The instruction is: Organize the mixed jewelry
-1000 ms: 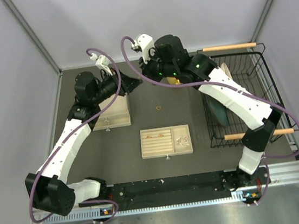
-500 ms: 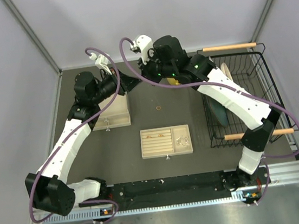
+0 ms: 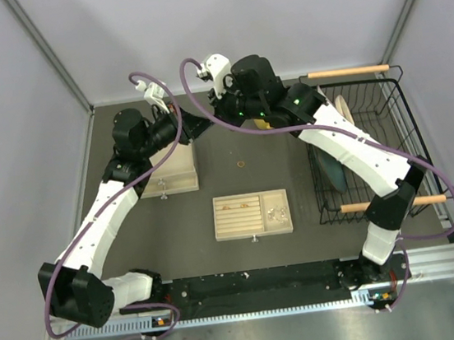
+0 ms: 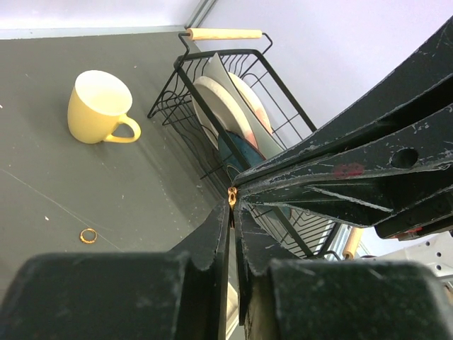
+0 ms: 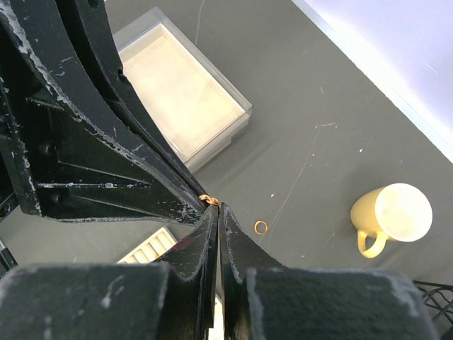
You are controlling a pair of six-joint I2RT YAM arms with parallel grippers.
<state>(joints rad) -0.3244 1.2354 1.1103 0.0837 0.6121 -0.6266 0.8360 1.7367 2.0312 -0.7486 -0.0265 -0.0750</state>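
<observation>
In the top view the right arm's wrist has crept toward 9 o'clock over the last second, and its white cable plug (image 3: 214, 63) and purple cable loop (image 3: 184, 66) have moved the same way. The green light on the right forearm (image 3: 294, 92) has slid a little toward 9 o'clock too, so the whole upper arm has swung slightly. The left gripper (image 3: 199, 124) has drawn back toward 9 o'clock by about as much, giving way before the right gripper (image 3: 210, 115). The spot where their tips meet, with the ring (image 4: 232, 197) at it, now lies a little further toward 9 o'clock.
</observation>
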